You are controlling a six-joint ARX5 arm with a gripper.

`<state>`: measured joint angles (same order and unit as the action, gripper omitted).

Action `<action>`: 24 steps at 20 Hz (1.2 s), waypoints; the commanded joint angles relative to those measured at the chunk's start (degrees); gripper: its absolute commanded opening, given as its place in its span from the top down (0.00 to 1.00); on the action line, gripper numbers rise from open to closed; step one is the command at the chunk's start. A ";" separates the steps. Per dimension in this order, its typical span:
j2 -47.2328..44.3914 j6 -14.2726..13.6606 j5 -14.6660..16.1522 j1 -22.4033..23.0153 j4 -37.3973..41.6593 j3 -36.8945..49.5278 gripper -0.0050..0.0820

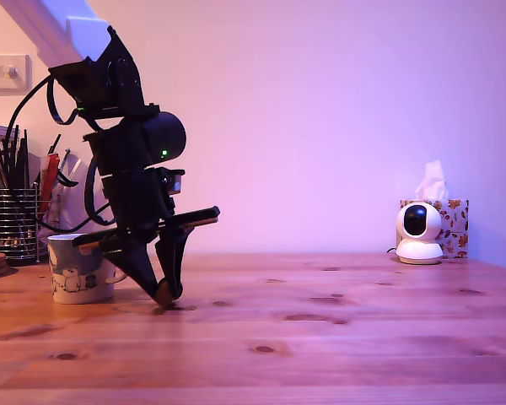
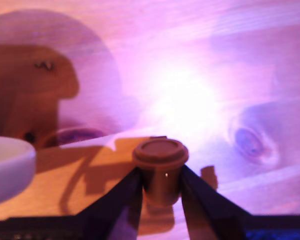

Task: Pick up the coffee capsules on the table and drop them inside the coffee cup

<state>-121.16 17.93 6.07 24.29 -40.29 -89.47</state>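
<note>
A brown coffee capsule [image 2: 160, 154] stands with its wide flat rim facing the wrist camera, pressed between my two dark fingers [image 2: 125, 192]. My gripper [image 2: 160, 173] is shut on it. In the exterior view the gripper [image 1: 165, 292] points down with its tips at the wooden table top [image 1: 337, 337], and a brownish bit of capsule [image 1: 163, 294] shows at the tips. The white coffee cup [image 1: 78, 270] with a grey-blue cartoon band stands just to the exterior view's left of the gripper. Its rim [image 2: 7, 162] shows at the wrist picture's edge. No other capsule is in view.
A wire-mesh pen holder [image 1: 15, 221] full of pens stands behind the cup at the exterior view's far left. A white round camera [image 1: 419, 232] and a patterned tissue box [image 1: 453, 226] sit at the back on the exterior view's right.
</note>
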 commanded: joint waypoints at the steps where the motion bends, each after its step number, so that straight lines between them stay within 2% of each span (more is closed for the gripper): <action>1: -0.17 -0.46 0.13 0.26 -0.74 -2.34 0.78; 9: 1.66 -3.52 0.55 0.26 -9.86 -7.74 0.78; 13: 5.14 -5.86 0.52 0.26 -11.23 -8.17 0.78; 15: 7.15 -6.08 0.28 0.22 -11.89 -8.22 0.78; 20: 11.19 -7.87 -1.97 -0.81 -12.31 -8.26 0.78; 24: 12.04 -7.96 -3.72 -2.91 -13.68 -8.26 0.78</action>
<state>-109.32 10.26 2.74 22.28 -53.87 -97.54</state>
